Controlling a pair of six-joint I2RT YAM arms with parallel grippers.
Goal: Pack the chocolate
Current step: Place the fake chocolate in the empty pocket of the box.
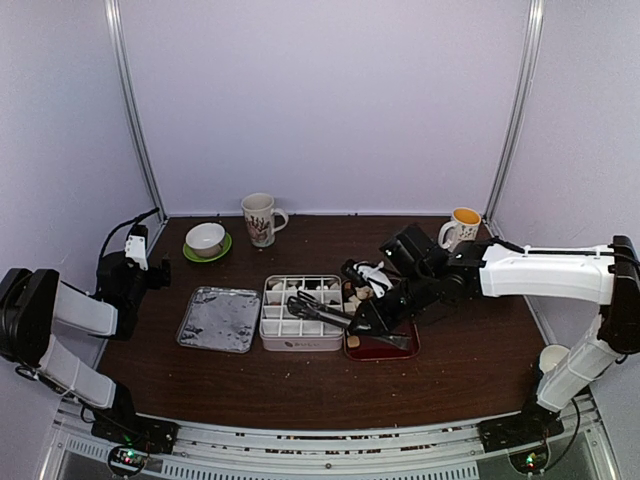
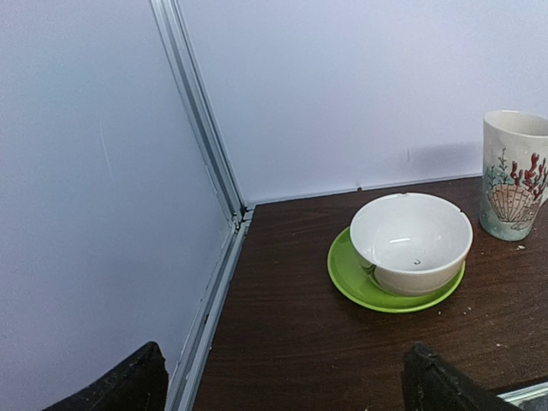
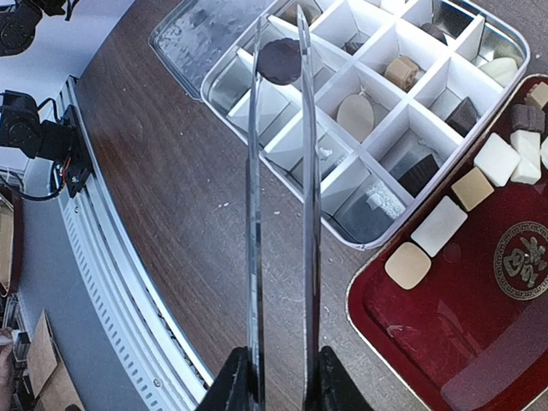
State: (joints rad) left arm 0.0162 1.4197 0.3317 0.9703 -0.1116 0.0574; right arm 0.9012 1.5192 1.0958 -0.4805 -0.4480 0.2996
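**Item:** chocolate (image 3: 439, 225), small cubes and rounds in dark brown, tan and cream-white

**Location:**
- Loose pieces lie along one side of the dark-red tray (image 3: 445, 342).
- Others sit one to a cell in the white divided box (image 1: 300, 342), just beside the tray on the tabletop (image 1: 300, 390). Several cells hold none.
- One dark round piece (image 3: 280, 61) is pinched between the tips of the metal tongs (image 3: 253, 214), above the cells on the side of the box away from the tray.

**Handling (judged):**
- Light, rigid and smooth-faced, so apt to slip or twist out from thin blades.
- Likely to chip or mark under a hard squeeze.
- Best taken with gentle pressure: cubes across two opposite flat sides, rounds across the widest part.

**Right tool** (image 3: 281, 385): clamped on the handle end of the tongs, pressing the two blades nearly parallel

**Right arm:** reaches in from the right, low over the tray, wrist angled so the tongs point out over the box

**Left tool** (image 2: 282, 381): fingers spread wide, holding nothing

**Left arm:** folded at the left edge of the tabletop, well apart from the box, wrist camera facing a white bowl (image 2: 411, 240) on a green saucer (image 2: 360, 282) and a shell-pattern mug (image 2: 514, 175)

**Step in hand (judged):** lower the held piece into a vacant cell, then ease the squeeze
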